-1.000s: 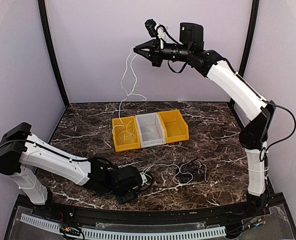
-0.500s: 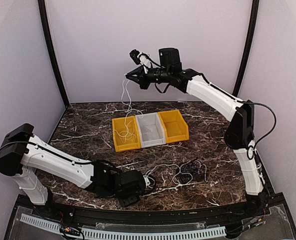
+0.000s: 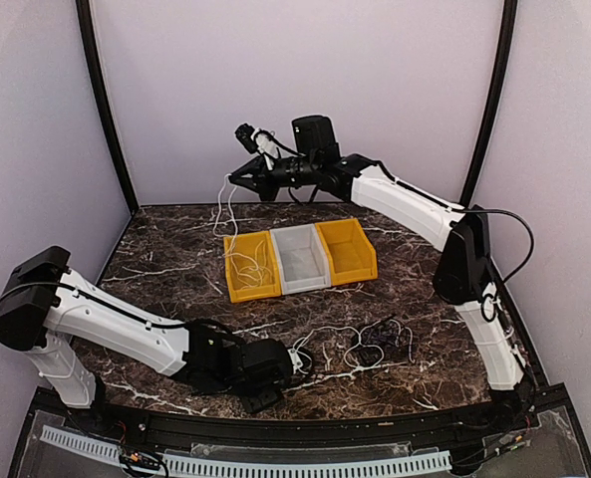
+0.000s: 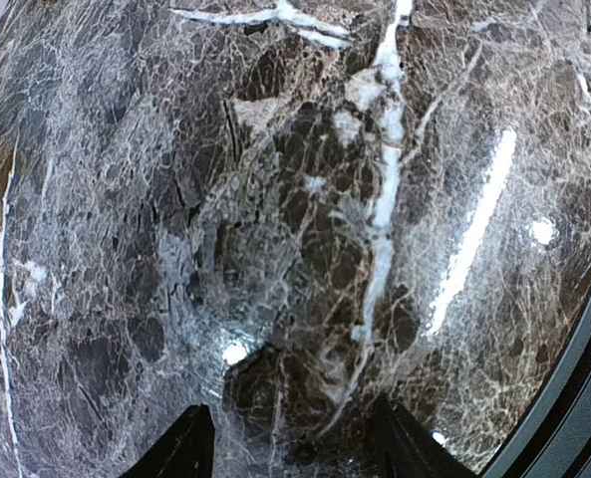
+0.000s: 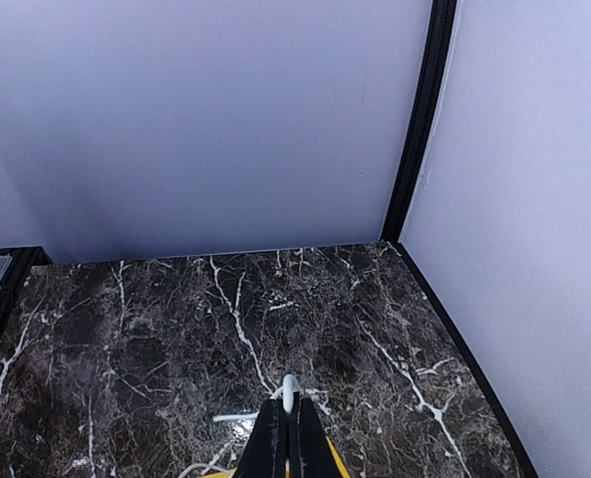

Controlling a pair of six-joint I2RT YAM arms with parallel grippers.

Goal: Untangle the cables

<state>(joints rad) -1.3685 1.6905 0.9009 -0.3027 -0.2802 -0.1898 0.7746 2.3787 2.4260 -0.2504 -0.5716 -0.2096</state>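
While swinging left and downward over the last second, brings the right pincer (image 3: 233,180) from high above the row of bins to a lower spot over the left-hand yellow plastic bin (image 3: 253,291). Keeps that pincer clamped fully shut on the thin white cable (image 5: 289,388), with a short stub of it poking past the closed tips in the right wrist view. Lets the cord trail down from there into the yellow bin, where loops of it already lie. Reads as a lowering move, feeding the freed white cable into its compartment rather than pulling it any higher.

Shows no cord, as far as can be told from above, in the translucent white plastic bin (image 3: 305,282) or the right-hand yellow plastic bin (image 3: 353,271) alongside.

Hardly shifts the left pincer (image 4: 295,448), parked low near the front edge of the dark veined marble counter (image 3: 175,249). Has its fingers spread wide and gripping nothing, only bare marble between them.

Leaves the thin black cable (image 3: 387,337) bunched up with a further run of white cord (image 3: 325,332) on the counter in front of the bins. Means one cable nearly sorted and that knot yet to be pulled apart.
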